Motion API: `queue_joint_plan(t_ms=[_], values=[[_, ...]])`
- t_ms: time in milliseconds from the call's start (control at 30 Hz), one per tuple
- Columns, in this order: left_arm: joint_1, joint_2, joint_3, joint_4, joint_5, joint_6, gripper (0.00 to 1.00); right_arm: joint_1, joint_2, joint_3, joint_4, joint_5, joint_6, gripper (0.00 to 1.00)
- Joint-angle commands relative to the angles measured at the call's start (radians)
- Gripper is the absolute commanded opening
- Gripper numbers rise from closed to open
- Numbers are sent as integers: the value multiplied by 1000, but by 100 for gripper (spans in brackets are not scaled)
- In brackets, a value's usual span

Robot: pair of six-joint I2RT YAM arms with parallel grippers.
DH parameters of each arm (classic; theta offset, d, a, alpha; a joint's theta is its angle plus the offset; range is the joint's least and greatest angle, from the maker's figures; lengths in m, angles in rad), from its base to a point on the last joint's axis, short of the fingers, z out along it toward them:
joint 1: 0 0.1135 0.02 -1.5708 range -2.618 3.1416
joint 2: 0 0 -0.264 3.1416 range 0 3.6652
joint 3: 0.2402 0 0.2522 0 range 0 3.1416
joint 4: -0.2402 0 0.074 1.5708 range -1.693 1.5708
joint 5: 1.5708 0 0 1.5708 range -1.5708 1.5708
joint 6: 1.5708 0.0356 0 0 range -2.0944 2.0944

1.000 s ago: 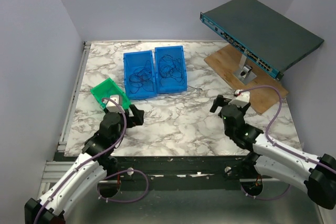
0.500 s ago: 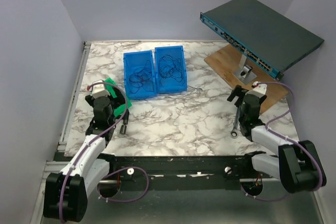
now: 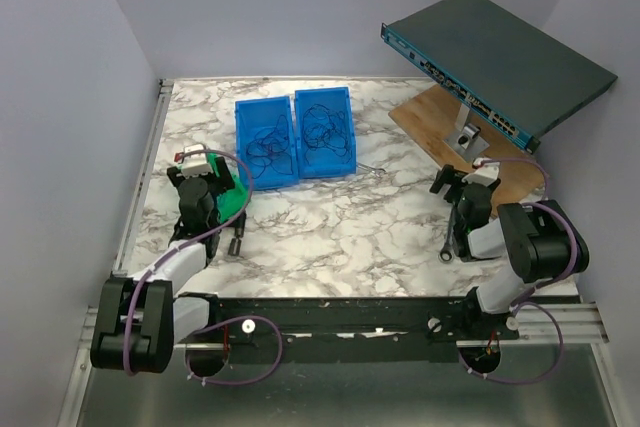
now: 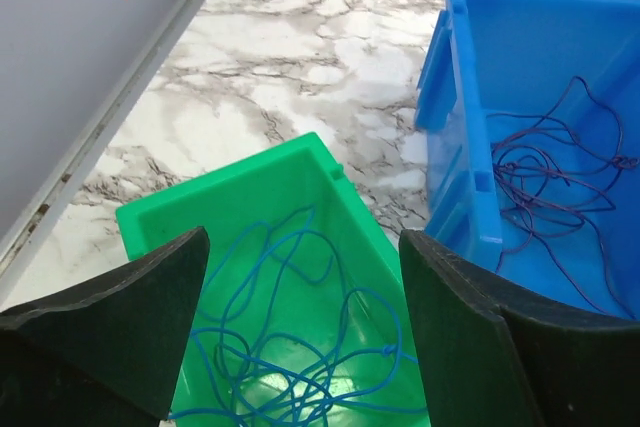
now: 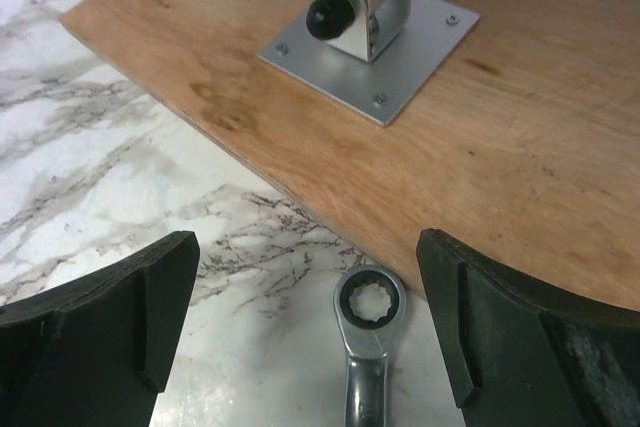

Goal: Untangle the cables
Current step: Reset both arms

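Left gripper (image 4: 300,239) gapes wide, empty, over the green bin (image 4: 220,179); blue cable (image 4: 250,367) inside lies in tangled loops, no single axis.

cables (image 4: 385,351) and wrench (image 5: 365,377) handle run off the bottom edges.

Crouch folded at the near edge of the table (image 3: 340,232); hold left gripper (image 4: 300,247) and right gripper (image 5: 305,247) gaping wide, tilted down toward it.

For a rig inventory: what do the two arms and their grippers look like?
The left arm and right arm have white shells, black joints and a lilac cable alongside. Left gripper and right gripper have broad black wedge-shaped fingers.
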Motion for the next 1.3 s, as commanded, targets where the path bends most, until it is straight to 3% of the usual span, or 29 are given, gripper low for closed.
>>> queue_joint_plan(t_ms=[0,33,100,233,267,400,467,567,733,867,1267], values=[[11,7,22,70,113,89,88,-1,0,-3,122,-16,-20,100],[11,30,65,-1,169,142,98,-1,18,-12,175,-22,-32,100],[11,77,132,-86,182,146,99,-1,1,-15,152,-46,-39,100],[65,105,19,206,291,112,98,-1,10,-26,185,-132,-70,100],[104,96,16,184,340,85,98,-1,5,-21,167,-128,-68,100],[108,97,-4,220,349,87,98,-1,7,6,119,-107,-60,100],[108,143,-96,450,347,99,99,-1,12,12,119,-111,-62,100],[103,137,-160,558,303,86,99,-1,14,10,129,-112,-63,100],[96,118,-84,379,435,139,99,-1,12,10,121,-115,-62,100],[96,122,-75,371,373,117,98,-1,13,11,120,-117,-62,100],[96,128,-72,375,367,114,99,-1,13,11,121,-117,-62,100]])
